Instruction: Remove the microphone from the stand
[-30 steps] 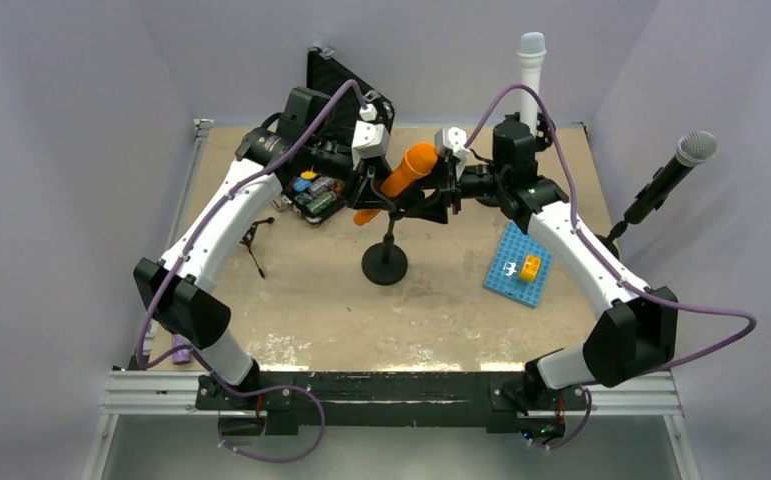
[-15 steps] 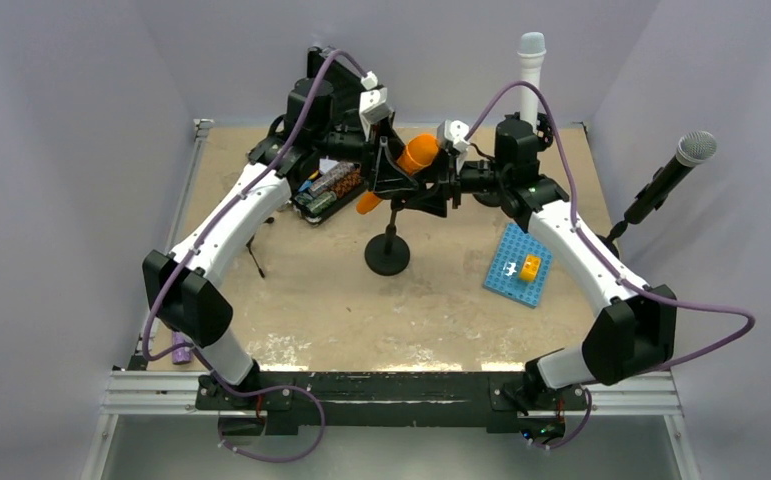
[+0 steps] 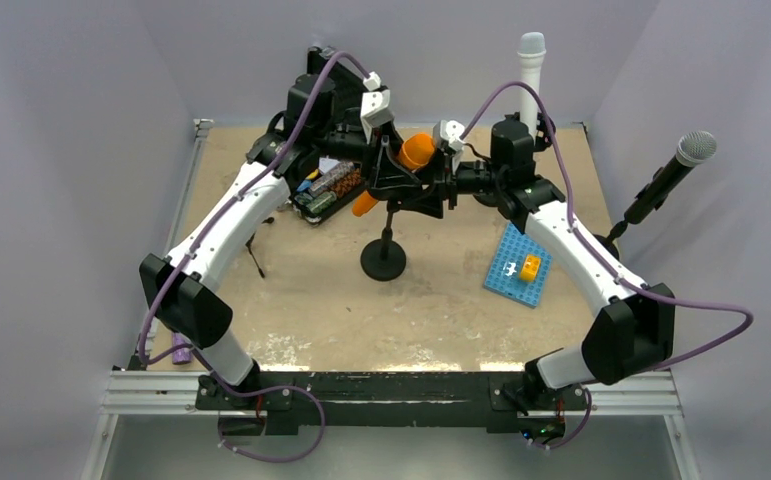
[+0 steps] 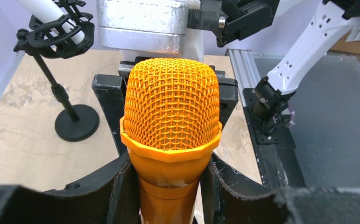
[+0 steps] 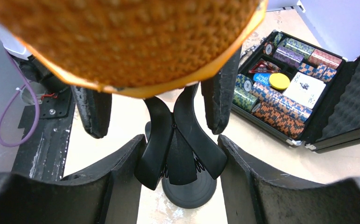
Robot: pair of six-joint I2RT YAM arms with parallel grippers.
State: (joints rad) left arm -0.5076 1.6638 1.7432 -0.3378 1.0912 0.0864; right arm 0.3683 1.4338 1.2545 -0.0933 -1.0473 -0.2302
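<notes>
The orange microphone (image 3: 408,160) sits tilted in the clip of a black stand with a round base (image 3: 384,262). My left gripper (image 3: 391,172) is shut on it: in the left wrist view the fingers (image 4: 117,186) press both sides of the body just under the mesh head (image 4: 171,109). My right gripper (image 3: 427,190) comes from the right. In the right wrist view its fingers (image 5: 245,172) touch both black clip levers (image 5: 180,140), shut on them. The orange head (image 5: 131,42) fills the top of that view, with the base (image 5: 189,191) below.
An open case of poker chips (image 3: 326,190) lies behind the left gripper, also in the right wrist view (image 5: 290,98). A blue plate with a yellow brick (image 3: 517,265) lies to the right. A white microphone (image 3: 531,60) stands at the back, a black one (image 3: 676,170) at the right.
My left gripper swung up and right from beside the microphone and closed on its body under the head. The right gripper stayed at the clip. The stand base shifted slightly.
</notes>
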